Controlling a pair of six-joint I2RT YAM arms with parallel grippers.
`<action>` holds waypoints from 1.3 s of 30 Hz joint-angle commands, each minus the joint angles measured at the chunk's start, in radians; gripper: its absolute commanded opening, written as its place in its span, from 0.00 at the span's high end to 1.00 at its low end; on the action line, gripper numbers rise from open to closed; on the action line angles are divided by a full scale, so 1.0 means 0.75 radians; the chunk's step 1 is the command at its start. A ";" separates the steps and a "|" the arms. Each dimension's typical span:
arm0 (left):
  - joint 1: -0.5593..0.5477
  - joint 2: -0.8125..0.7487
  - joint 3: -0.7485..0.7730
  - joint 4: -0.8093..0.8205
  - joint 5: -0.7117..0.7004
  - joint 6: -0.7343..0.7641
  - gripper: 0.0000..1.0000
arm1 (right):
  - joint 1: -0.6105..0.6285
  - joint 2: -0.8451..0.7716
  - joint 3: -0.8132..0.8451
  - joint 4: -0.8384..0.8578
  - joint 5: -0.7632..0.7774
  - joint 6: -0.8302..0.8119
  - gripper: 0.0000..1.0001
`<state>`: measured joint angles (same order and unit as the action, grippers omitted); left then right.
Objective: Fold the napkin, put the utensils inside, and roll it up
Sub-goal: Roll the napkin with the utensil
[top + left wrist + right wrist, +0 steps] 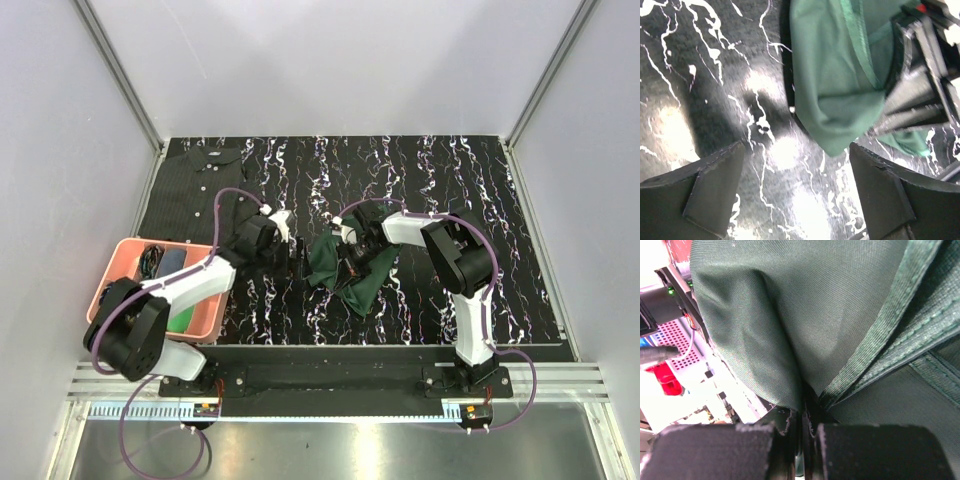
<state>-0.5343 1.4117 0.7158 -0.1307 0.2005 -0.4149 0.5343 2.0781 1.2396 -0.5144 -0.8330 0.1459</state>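
The dark green napkin [345,272] hangs bunched over the middle of the marbled table. My right gripper [352,252] is shut on its cloth; in the right wrist view the fabric [805,315] fills the frame with a hemmed edge pinched between the jaws. My left gripper [297,260] is open and empty just left of the napkin; the left wrist view shows the green cloth [840,85] hanging ahead between and above the spread fingers [880,190]. The orange-red fork is out of view.
A pink bin [120,262] with small items stands at the left edge by the left arm. A dark pinstriped shirt [195,180] lies at the far left corner. Grey walls enclose the black marbled table [450,190].
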 commanded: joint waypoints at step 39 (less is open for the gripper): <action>0.001 0.104 -0.339 0.931 0.238 -0.719 0.78 | -0.017 0.009 0.010 -0.003 0.063 -0.004 1.00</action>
<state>-0.5358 1.5269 0.4625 0.4751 0.4099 -0.9203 0.5331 2.0781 1.2396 -0.5144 -0.8303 0.1509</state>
